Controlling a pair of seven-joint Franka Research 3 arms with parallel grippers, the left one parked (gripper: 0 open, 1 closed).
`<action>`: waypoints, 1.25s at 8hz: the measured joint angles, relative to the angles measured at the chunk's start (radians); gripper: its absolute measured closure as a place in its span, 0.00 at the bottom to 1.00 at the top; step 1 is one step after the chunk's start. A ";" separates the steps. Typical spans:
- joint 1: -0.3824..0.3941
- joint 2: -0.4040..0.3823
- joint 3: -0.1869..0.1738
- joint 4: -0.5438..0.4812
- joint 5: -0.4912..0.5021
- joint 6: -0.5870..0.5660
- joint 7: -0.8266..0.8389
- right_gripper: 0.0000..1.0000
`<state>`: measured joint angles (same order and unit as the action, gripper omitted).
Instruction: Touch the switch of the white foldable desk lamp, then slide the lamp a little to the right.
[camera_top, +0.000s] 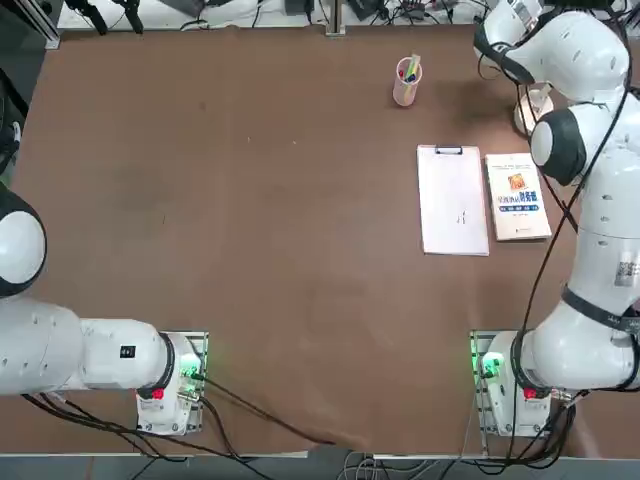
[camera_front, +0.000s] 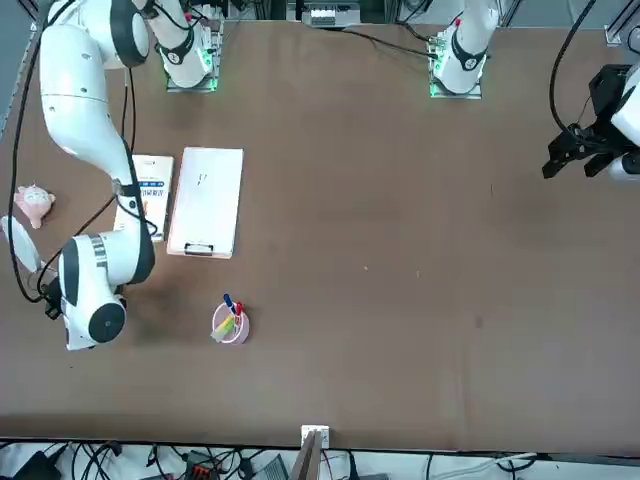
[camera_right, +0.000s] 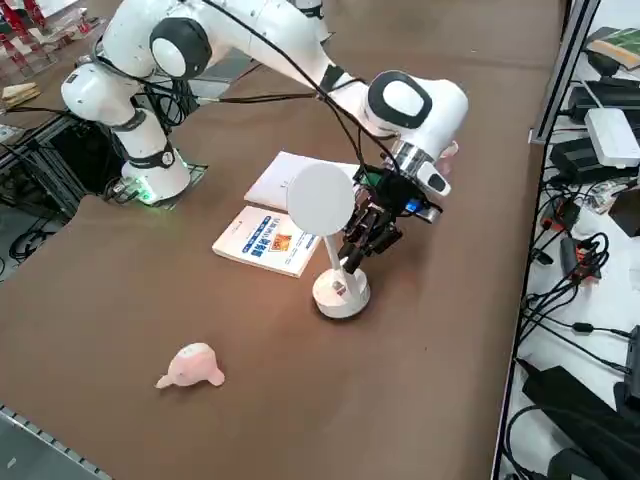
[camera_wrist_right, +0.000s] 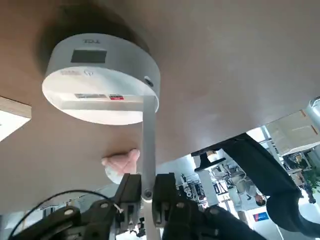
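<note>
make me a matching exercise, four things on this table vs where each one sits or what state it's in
1. white foldable desk lamp
2. pink pen cup
3. book
4. pink toy

a. beside the clipboard
b. lying alone near the table edge
c. thin arm clamped by the right gripper
d. standing upright, holding pens

Pairs: 1-c, 2-d, 3-a, 4-b

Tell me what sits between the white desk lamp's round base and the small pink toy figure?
Nothing: the right side view shows bare brown table between white desk lamp and pink toy figure. The right gripper is shut on the lamp's arm.
</note>
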<state>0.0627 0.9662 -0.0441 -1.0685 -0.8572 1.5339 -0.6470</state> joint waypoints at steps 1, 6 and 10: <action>0.000 0.001 0.000 0.002 0.000 0.000 0.006 0.85; 0.003 0.012 0.000 0.010 -0.001 0.040 0.020 0.60; 0.003 0.012 -0.001 0.010 -0.001 0.054 0.022 0.67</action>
<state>0.0661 0.9784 -0.0447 -1.0582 -0.8585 1.5879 -0.6247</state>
